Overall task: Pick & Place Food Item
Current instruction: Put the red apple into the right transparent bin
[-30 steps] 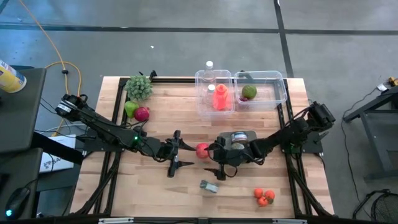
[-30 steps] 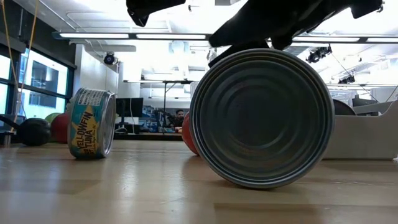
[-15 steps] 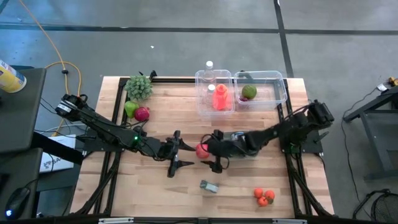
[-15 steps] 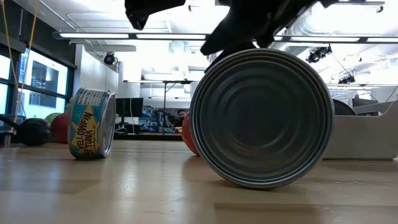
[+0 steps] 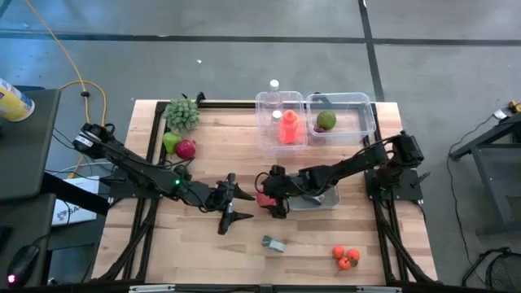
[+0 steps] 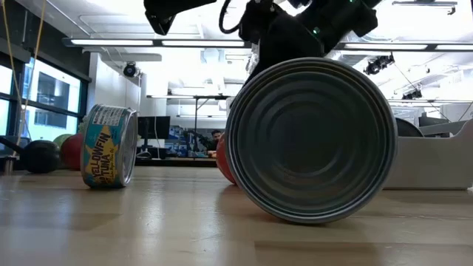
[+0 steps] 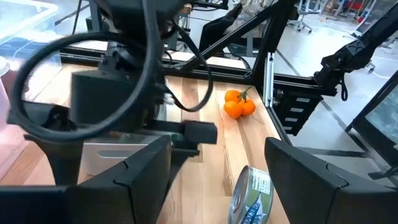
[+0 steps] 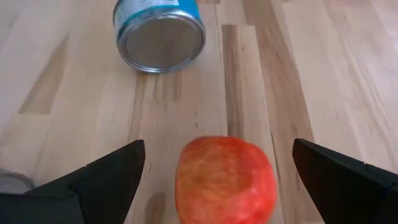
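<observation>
Right pincer (image 5: 266, 200) moved over red-orange mottled apple (image 8: 225, 180), fingers spread wide, nothing gripped

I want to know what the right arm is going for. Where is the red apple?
In the high view the red apple lies mid-table between the two grippers; the open right gripper straddles it, tuna can just beyond.

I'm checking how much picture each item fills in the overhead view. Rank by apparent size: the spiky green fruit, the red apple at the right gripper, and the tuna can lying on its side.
1. Spiky green fruit, clearly largest.
2. Tuna can.
3. Red apple, which is partly hidden by the right gripper, so these last two are too close to rank firmly.
</observation>
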